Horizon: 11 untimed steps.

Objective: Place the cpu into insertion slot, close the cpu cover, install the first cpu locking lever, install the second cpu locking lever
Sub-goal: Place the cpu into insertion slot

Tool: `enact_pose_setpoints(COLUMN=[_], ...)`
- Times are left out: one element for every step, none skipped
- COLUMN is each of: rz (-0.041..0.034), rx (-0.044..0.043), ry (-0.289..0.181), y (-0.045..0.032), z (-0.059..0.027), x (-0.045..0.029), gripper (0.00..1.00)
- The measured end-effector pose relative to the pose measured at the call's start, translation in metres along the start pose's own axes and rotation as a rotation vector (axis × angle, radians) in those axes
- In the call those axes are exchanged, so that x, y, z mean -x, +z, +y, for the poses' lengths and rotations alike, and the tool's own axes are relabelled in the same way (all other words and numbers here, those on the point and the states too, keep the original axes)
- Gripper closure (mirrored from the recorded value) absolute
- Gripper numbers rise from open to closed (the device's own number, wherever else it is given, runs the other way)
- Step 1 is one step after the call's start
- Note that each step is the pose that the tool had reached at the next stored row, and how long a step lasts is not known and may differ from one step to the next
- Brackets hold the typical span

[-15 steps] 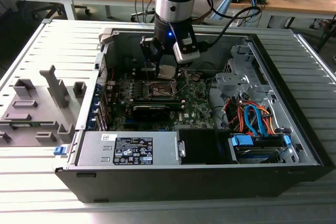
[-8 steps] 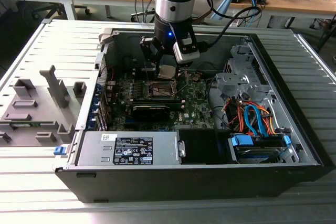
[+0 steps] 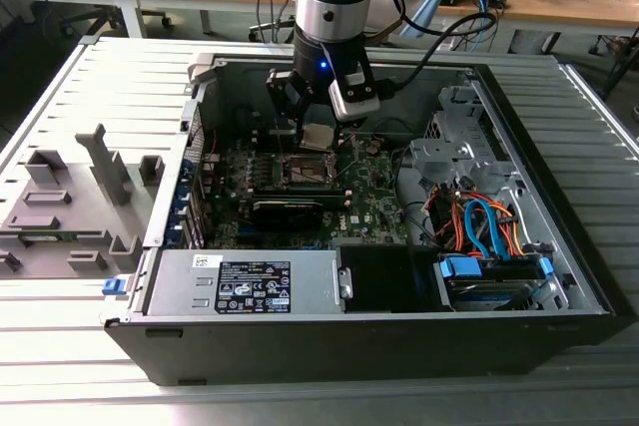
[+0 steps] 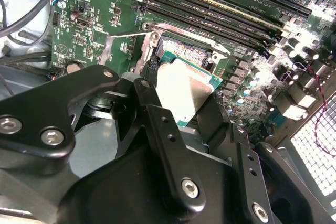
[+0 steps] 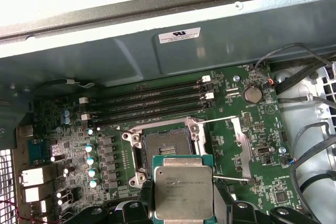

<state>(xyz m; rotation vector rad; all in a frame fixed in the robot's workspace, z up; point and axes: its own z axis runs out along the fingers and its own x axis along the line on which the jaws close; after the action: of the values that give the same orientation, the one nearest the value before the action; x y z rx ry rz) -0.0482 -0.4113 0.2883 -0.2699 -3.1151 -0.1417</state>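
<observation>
One cpu (image 5: pixel 182 192) clamped in tool (image 5: pixel 184 199), above insertion slot (image 5: pixel 164 148).

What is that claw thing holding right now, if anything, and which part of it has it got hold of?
The gripper holds the cpu, a small square chip, pinched by two opposite edges, above the insertion slot.

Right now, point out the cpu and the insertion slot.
cpu (image 5: pixel 184 192), first wrist view, middle of its silvery metal face.
insertion slot (image 5: pixel 164 149), first wrist view, middle of the dark socket recess.
</observation>
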Motion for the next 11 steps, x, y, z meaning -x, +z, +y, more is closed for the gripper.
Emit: enact_pose_setpoints(rz=[0.0,-0.0001,-0.0002,-0.0002,-0.0002,-0.0002,-0.0003,-0.0004,-0.0004,-0.0005,-0.0004], rx=[0.0,0.0001,0.0,0.0001,0.0001,0.0001,0.0001,0.0001,0.0001,0.0001,0.0002], ry=[0.001,0.001,0.002,0.002,0.002,0.003,0.003,0.004,0.004,0.005,0.005], y=[0.0,0.0,0.0,0.0,0.0,0.0,0.0,0.0,0.0,0.0,0.0], z=[0.0,0.0,0.0,0.0,0.0,0.0,0.0,0.0,0.0,0.0,0.0], x=[0.0,0.0,0.0,0.0,0.0,0.0,0.0,0.0,0.0,0.0,0.0], gripper=[0.46,0.46,0.46,0.46,0.46,0.46,0.46,0.46,0.46,0.46,0.46])
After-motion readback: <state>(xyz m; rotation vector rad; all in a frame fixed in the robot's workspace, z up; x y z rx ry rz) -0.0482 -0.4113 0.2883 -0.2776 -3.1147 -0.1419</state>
